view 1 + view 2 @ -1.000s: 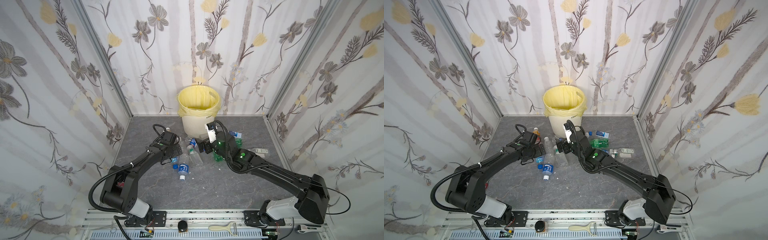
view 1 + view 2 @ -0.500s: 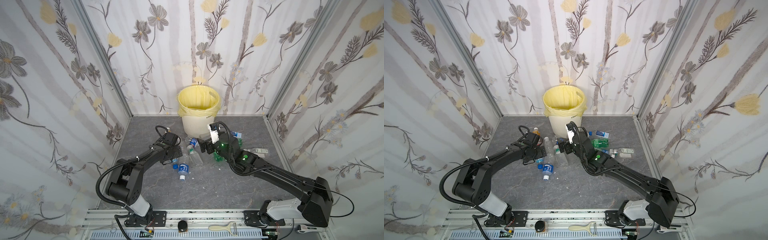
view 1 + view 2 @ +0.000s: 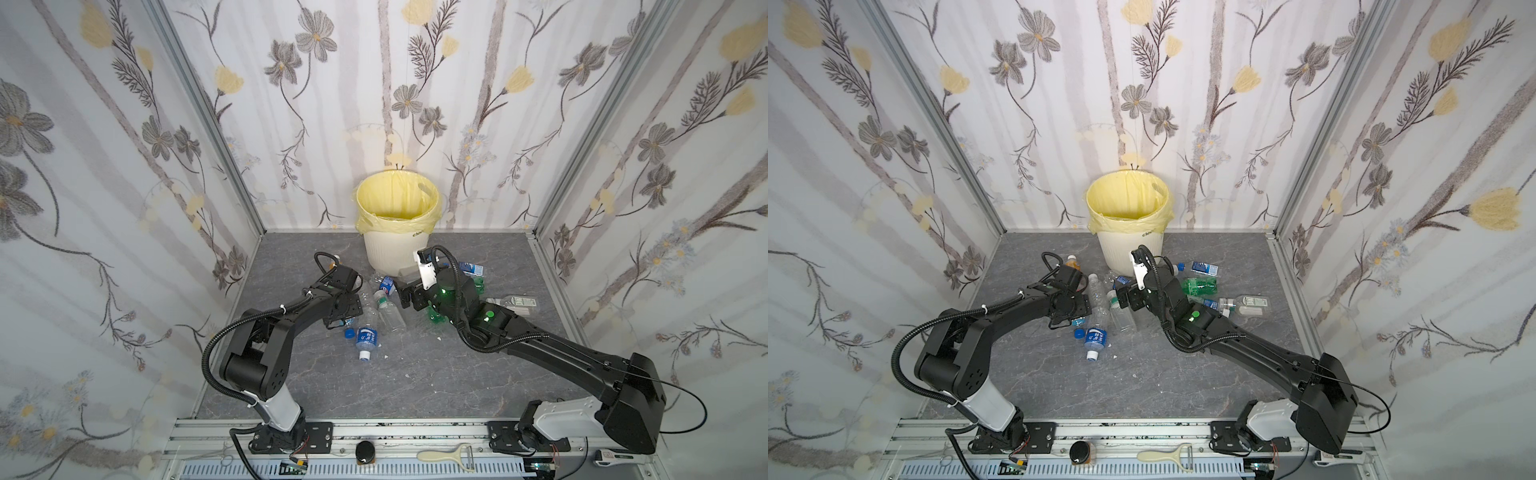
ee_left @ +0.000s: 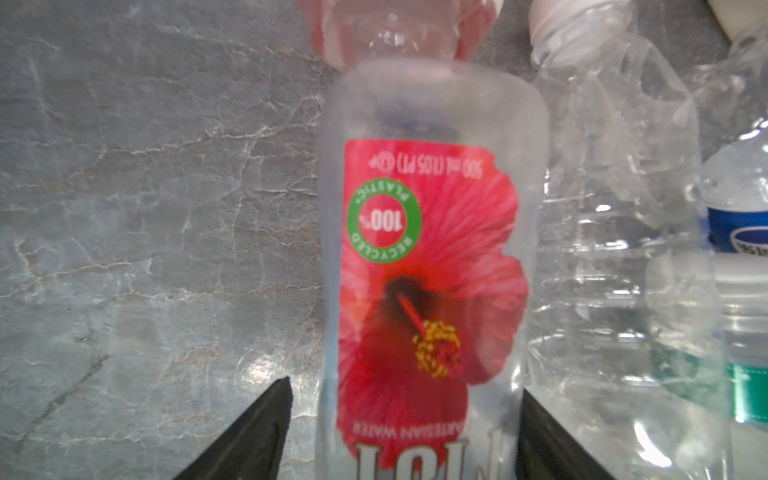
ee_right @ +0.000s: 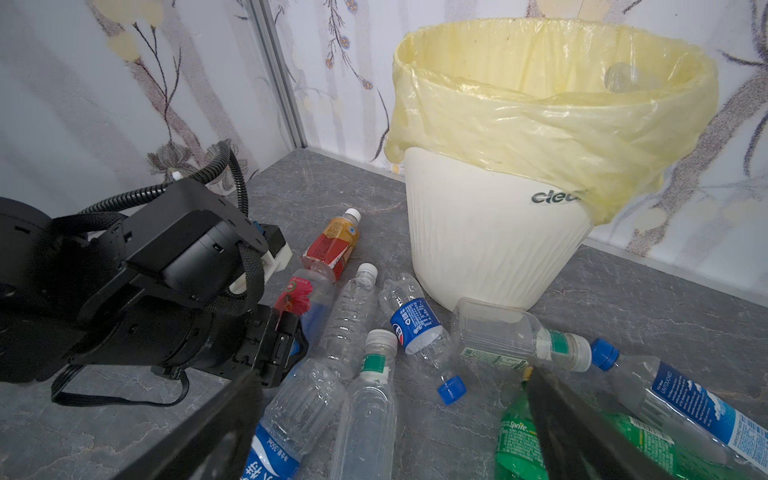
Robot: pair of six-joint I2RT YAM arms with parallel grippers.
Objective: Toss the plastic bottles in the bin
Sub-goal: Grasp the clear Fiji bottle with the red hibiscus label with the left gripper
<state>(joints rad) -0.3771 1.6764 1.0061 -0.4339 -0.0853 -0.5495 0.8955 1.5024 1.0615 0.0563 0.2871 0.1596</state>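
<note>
The bin (image 3: pixel 395 253) stands at the back wall, its yellow bag folded over the rim (image 5: pixel 540 120). Plastic bottles lie scattered in front of it. My left gripper (image 4: pixel 405 382) straddles a clear bottle with a red flower label (image 4: pixel 428 257); one finger touches it and a small gap shows at the other. From above, the left gripper (image 3: pixel 348 296) hides most of that bottle. My right gripper (image 5: pixel 395 374) hangs wide open over clear bottles (image 5: pixel 365 415), holding nothing, just right of the left one (image 3: pixel 1123 299). An orange-red bottle (image 5: pixel 332 245) and green bottles (image 3: pixel 1200 286) lie close by.
A blue-labelled bottle (image 3: pixel 366 338) and the red-flower bottle's blue cap (image 5: pixel 451 390) lie nearer the front. A flat clear bottle (image 3: pixel 515 301) lies to the right. Patterned walls close in three sides. A peeler (image 3: pixel 446 455) and a black knob (image 3: pixel 365 451) rest on the front rail.
My left gripper has slid forward along the red-flower bottle and its jaws have narrowed around it. The right gripper has shifted slightly and stays open.
</note>
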